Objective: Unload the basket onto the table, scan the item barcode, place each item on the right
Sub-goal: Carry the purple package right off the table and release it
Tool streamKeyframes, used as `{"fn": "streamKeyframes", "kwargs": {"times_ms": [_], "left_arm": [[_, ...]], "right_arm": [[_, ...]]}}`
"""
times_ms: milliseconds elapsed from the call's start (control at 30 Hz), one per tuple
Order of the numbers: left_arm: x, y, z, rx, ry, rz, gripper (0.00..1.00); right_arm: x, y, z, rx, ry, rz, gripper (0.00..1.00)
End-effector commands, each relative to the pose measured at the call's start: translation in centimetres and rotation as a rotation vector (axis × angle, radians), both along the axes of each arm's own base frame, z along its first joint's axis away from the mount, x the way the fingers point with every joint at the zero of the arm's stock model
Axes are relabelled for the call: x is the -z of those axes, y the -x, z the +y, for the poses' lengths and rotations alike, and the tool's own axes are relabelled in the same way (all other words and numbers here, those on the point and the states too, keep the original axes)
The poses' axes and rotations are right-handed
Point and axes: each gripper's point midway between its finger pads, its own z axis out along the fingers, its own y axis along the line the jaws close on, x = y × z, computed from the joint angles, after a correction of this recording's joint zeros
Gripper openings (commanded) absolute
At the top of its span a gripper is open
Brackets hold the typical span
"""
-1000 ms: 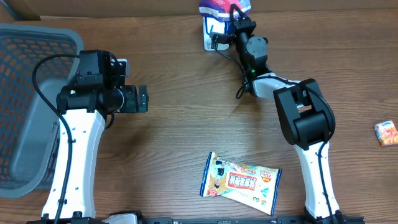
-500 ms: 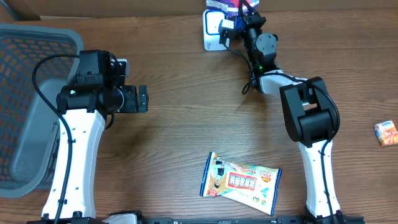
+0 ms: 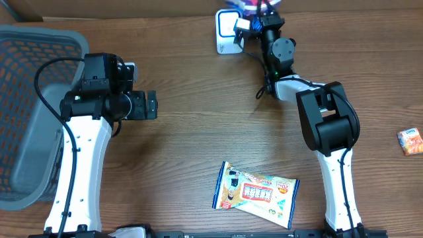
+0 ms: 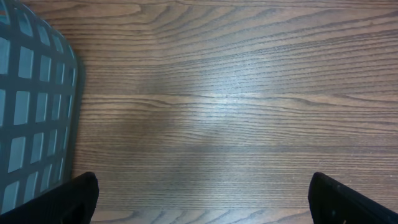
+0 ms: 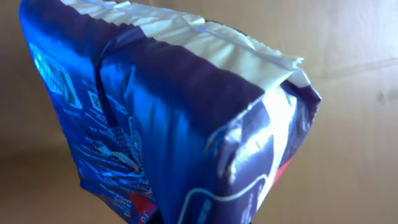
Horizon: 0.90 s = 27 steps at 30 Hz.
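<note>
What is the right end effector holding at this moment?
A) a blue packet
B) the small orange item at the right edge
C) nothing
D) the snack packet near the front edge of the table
A: the right wrist view is filled by a blue packet held in the right end effector, while the snack packet and the small orange item lie untouched on the table.
</note>
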Motion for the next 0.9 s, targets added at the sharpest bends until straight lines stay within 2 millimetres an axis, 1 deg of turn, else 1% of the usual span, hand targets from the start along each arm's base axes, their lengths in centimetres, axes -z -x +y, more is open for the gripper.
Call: {"fn": "streamKeyframes", "kwargs": {"times_ms": [0,33,100,133,200,267,300,367,433,467,500,533,567,633,700,767,833,867], "left_arm": [[-0.4,0.0,0.2,-0.015,-0.002,-0.011,1.00],[-0.4,0.0,0.2,-0.015,-0.002,-0.011,1.00],[-0.4,0.0,0.2,-0.015,-0.002,-0.011,1.00],[-0.4,0.0,0.2,-0.015,-0.002,-0.011,1.00],[-0.4,0.0,0.2,-0.015,-0.002,-0.011,1.00],[-0.4,0.0,0.2,-0.015,-0.002,-0.011,1.00],[-0.4,0.0,0.2,-0.015,-0.002,-0.011,1.00],[-0.4,0.0,0.2,-0.015,-0.002,-0.011,1.00],[-0.4,0.0,0.2,-0.015,-0.002,-0.011,1.00],[-0.4,0.0,0.2,-0.015,-0.002,-0.011,1.00],[-0.4,0.0,0.2,-0.015,-0.002,-0.011,1.00],[-0.4,0.0,0.2,-0.015,-0.002,-0.011,1.00],[-0.4,0.0,0.2,-0.015,-0.002,-0.011,1.00],[-0.4,0.0,0.2,-0.015,-0.002,-0.011,1.00],[-0.4,0.0,0.2,-0.015,-0.002,-0.011,1.00],[-0.4,0.0,0.2,-0.015,-0.002,-0.011,1.00],[-0.4,0.0,0.2,-0.015,-0.002,-0.011,1.00],[-0.4,0.0,0.2,-0.015,-0.002,-0.011,1.00]], "right_arm": [[-1.5,0.6,-6.8,0.409,-0.174,-0.007,0.04],[-1.2,1.1,-8.3,0.488,-0.227,-0.002,0.04],[-1.1,2.0,-10.2,0.598,-0.284,-0.002,0.04],[-1.7,3.0,-12.1,0.686,-0.343,-0.025,0.04],[-2.6,4.1,-14.3,0.778,-0.405,-0.054,0.04],[-3.0,6.0,-17.7,0.926,-0.493,-0.081,0.04],[-2.8,7.4,-19.7,1.020,-0.550,-0.100,0.04],[-2.4,9.8,-22.8,1.168,-0.629,-0.130,0.04],[-2.1,12.8,-26.2,1.310,-0.747,-0.184,0.04],[-1.9,13.9,-27.4,1.359,-0.778,-0.190,0.04],[-1.9,14.4,-28.5,1.406,-0.766,-0.173,0.04],[-2.0,14.7,-29.4,1.444,-0.709,-0.132,0.04],[-2.3,15.0,-30.0,1.455,-0.711,-0.138,0.04],[-4.2,15.7,-30.9,1.455,-0.754,-0.183,0.03],[-6.8,16.6,-31.1,1.436,-0.799,-0.226,0.03],[-10.0,17.8,-31.1,1.408,-0.858,-0.281,0.04],[-14.1,19.9,-31.5,1.372,-0.937,-0.359,0.04],[-15.6,20.9,-31.9,1.364,-0.963,-0.388,0.04]]}}
